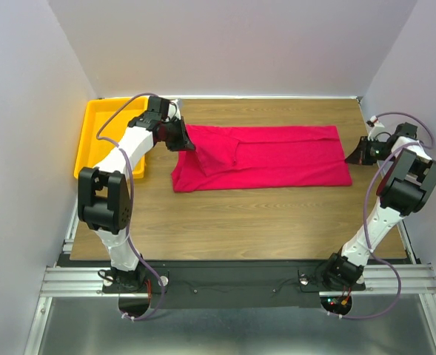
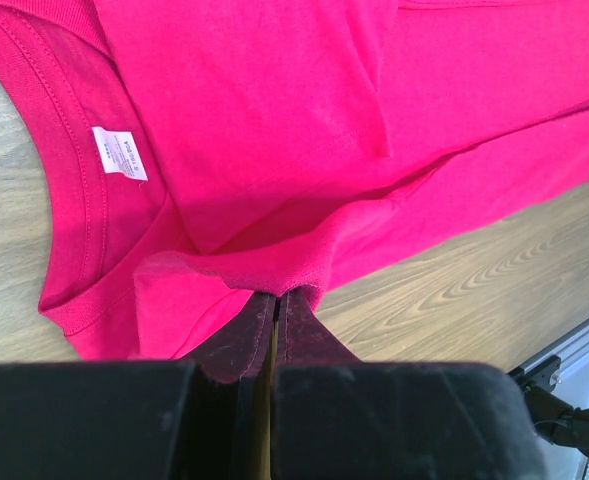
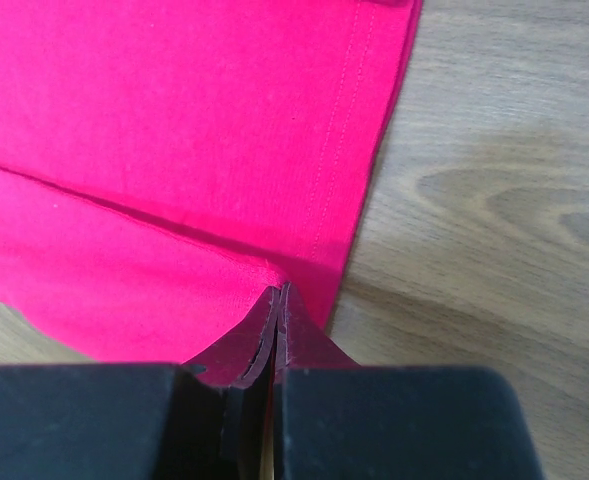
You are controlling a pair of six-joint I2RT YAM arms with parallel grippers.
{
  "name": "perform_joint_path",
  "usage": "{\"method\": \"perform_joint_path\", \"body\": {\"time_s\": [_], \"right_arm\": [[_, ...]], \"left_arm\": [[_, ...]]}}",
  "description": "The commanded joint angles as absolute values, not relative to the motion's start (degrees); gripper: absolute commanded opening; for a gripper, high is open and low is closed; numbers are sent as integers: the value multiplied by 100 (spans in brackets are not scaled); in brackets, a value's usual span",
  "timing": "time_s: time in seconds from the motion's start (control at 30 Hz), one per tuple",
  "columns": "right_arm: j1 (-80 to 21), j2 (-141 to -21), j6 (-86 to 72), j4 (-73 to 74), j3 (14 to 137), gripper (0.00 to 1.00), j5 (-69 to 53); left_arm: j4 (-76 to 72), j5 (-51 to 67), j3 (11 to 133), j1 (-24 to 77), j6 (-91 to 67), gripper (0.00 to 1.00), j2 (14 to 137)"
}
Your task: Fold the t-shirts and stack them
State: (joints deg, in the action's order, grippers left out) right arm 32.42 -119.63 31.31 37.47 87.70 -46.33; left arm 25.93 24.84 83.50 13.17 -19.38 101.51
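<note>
One crimson-red t-shirt (image 1: 277,155) lies across the back half of the wooden table, folded lengthwise into a long band. Its collar (image 2: 74,200) and small white neck label (image 2: 119,153) are at the left end. My left gripper (image 1: 186,143) is at that end, shut on a raised fold of the t-shirt (image 2: 274,120) beside the collar, and the cloth bunches over its tips (image 2: 276,293). My right gripper (image 1: 353,157) is at the right end, by the hem. There it (image 3: 280,288) is shut on the t-shirt (image 3: 174,130), where a fold line meets its tips.
A yellow plastic tray (image 1: 99,137) sits at the back left, partly under the left arm. White walls close in the left, back and right sides. Bare wood (image 1: 262,222) runs from the shirt to the metal rail (image 1: 232,277) at the near edge.
</note>
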Motion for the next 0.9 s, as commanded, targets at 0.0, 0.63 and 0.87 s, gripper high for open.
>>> {"method": "perform_joint_path", "body": {"time_s": [0.0,0.63,0.87], "right_arm": [[3208,-11997,3041,3419,9009,1,-4492],[3190,-12067,2988,3331,8974,1,-4316],[3182,-12067,2988,3313,8930,1,-4298]], "left_arm": [[2452,2514,8657,1345,-1890,0,10143],[2487,2523,8842,1345,-1881,0,10318],[2523,2522,8973,1345,-1890,0,10327]]}}
